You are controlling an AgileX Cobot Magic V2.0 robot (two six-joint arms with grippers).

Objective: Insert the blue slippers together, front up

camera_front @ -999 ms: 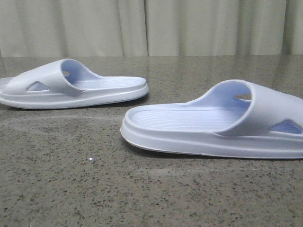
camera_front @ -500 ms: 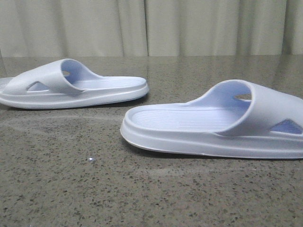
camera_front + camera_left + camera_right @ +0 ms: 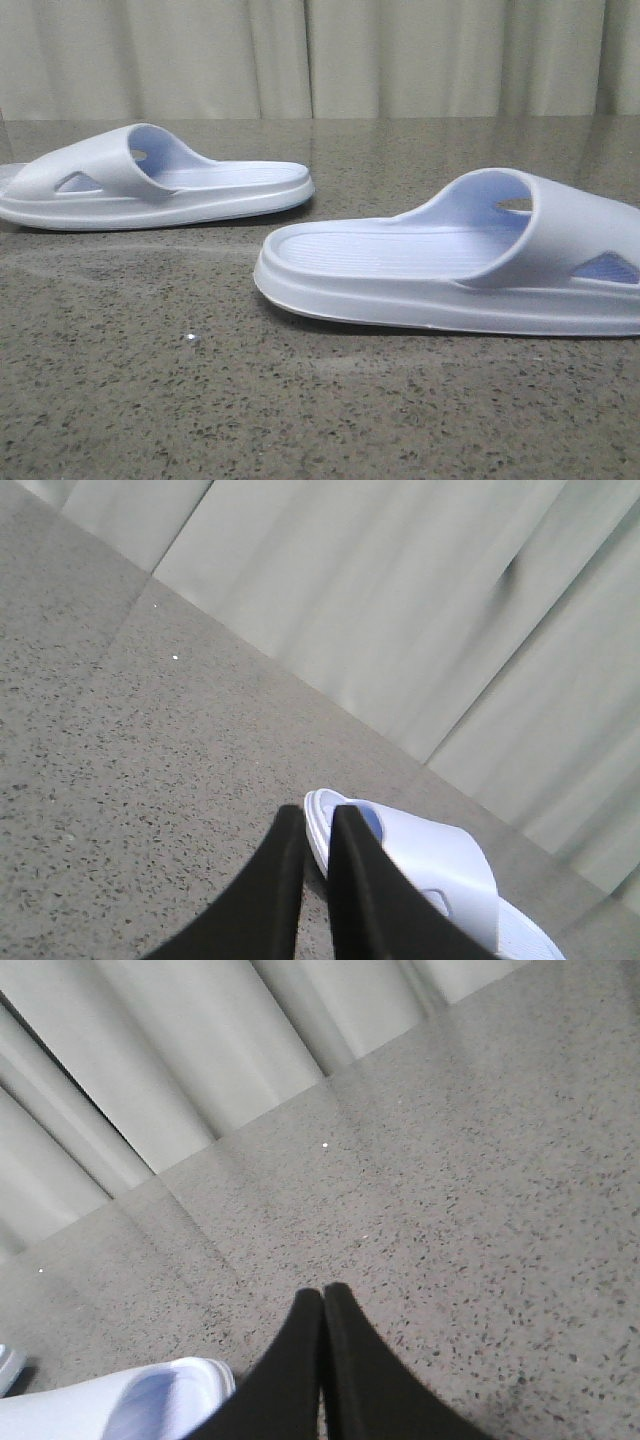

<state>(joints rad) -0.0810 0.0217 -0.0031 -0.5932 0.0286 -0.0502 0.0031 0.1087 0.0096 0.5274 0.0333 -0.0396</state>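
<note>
Two pale blue-white slippers lie sole-down on the speckled table. In the front view one slipper (image 3: 160, 185) is at the far left, its heel end pointing right. The other slipper (image 3: 450, 262) is nearer at the right, its heel end pointing left. Neither gripper shows in the front view. In the left wrist view my left gripper (image 3: 317, 818) hangs above the table, its jaws all but closed with only a thin slit, holding nothing; a slipper (image 3: 440, 865) lies just beyond it. In the right wrist view my right gripper (image 3: 322, 1293) is shut and empty, with a slipper (image 3: 130, 1405) beside it.
The table (image 3: 320, 400) is dark speckled stone. A pale curtain (image 3: 320, 55) hangs behind its far edge. A tiny white speck (image 3: 190, 338) lies on the table in front of the slippers.
</note>
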